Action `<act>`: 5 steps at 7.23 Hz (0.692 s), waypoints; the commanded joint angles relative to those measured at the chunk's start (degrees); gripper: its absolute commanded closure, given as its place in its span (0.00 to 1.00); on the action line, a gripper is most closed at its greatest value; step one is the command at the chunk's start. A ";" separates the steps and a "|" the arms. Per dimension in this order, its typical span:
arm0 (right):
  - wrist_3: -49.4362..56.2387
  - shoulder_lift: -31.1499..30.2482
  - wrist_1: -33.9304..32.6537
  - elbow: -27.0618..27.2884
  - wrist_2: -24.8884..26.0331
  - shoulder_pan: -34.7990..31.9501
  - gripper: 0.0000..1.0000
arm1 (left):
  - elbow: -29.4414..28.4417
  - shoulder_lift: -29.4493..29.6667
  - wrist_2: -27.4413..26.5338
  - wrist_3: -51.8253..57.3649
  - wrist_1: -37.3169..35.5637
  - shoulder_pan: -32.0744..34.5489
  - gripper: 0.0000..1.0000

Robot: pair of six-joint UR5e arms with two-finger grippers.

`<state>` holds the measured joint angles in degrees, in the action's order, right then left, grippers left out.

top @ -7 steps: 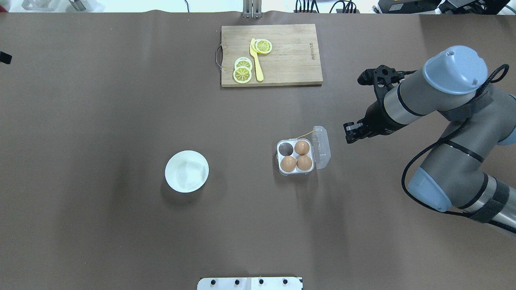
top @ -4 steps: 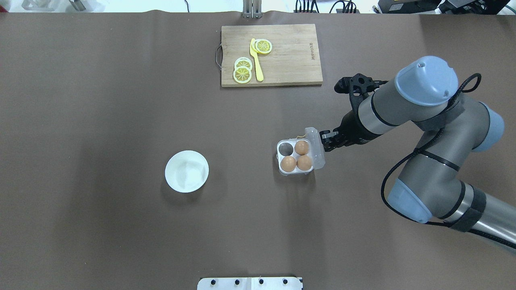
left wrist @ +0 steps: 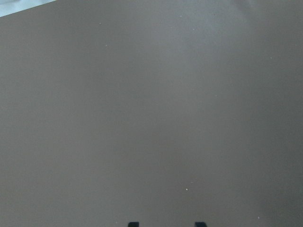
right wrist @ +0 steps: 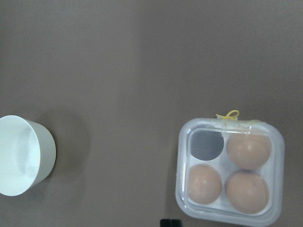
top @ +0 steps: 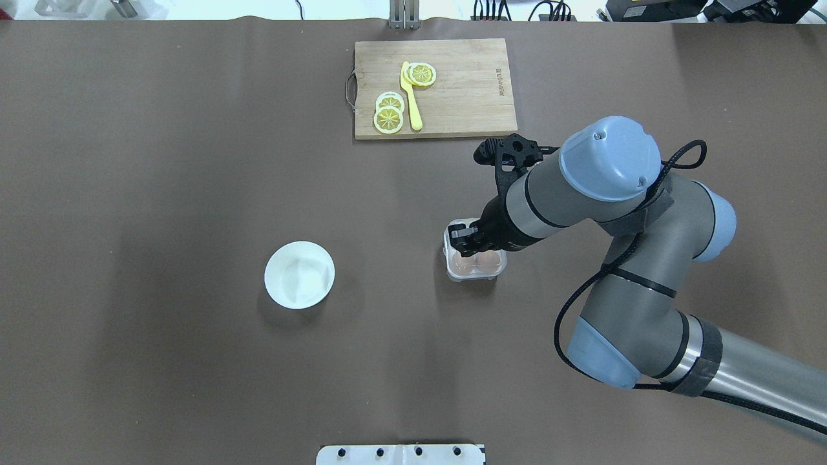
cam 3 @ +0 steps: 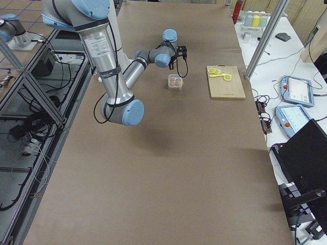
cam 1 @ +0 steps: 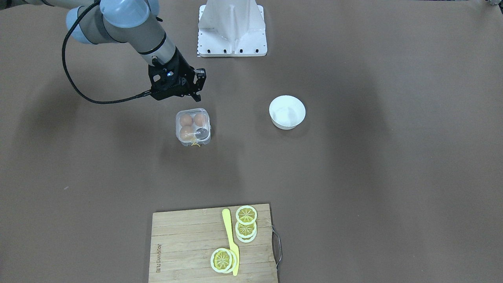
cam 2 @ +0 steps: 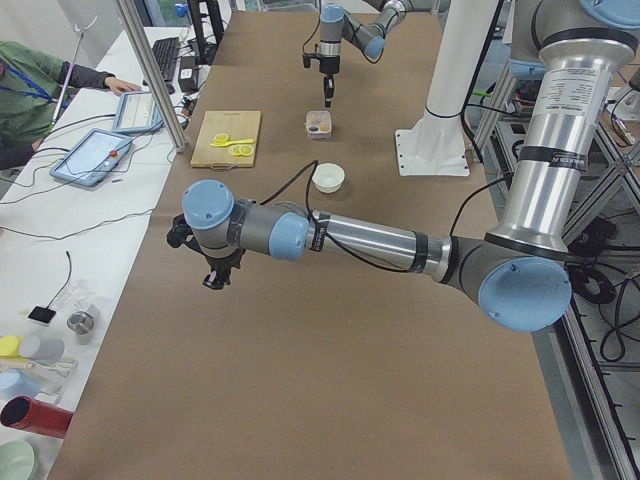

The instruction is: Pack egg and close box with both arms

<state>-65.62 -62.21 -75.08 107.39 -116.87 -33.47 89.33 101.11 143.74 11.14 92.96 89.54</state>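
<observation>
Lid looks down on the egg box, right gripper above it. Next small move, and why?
Probably open the right gripper, since the lid is already down. The clear lid lies flat over the box, covering three eggs and one empty cell, and the shut gripper is above it. Whether the lid has latched cannot be told.

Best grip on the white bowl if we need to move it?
Pinch the rim of the white bowl from straight above, with one of the jaws inside and one outside. It stands upright and open-topped, and its thin wall tapers toward the base, so a side grasp on the wall would likely slip.
</observation>
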 commanded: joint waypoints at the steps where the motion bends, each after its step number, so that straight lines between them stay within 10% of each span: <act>1: -0.21 0.86 -2.24 0.10 0.07 -2.37 0.93 | -1.17 -2.56 -3.44 -0.07 -0.50 1.07 0.11; 2: -0.21 0.86 -4.44 0.36 0.68 -4.74 0.02 | -0.74 -5.80 -8.17 -0.59 -0.50 1.17 0.02; 5: 4.25 1.21 -13.14 -0.07 -2.02 -14.13 0.00 | 3.46 -9.43 -9.09 -0.86 -8.44 3.71 0.02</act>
<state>-63.97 -61.02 -85.29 107.68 -117.10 -43.43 90.41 92.83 135.02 10.35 89.51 92.33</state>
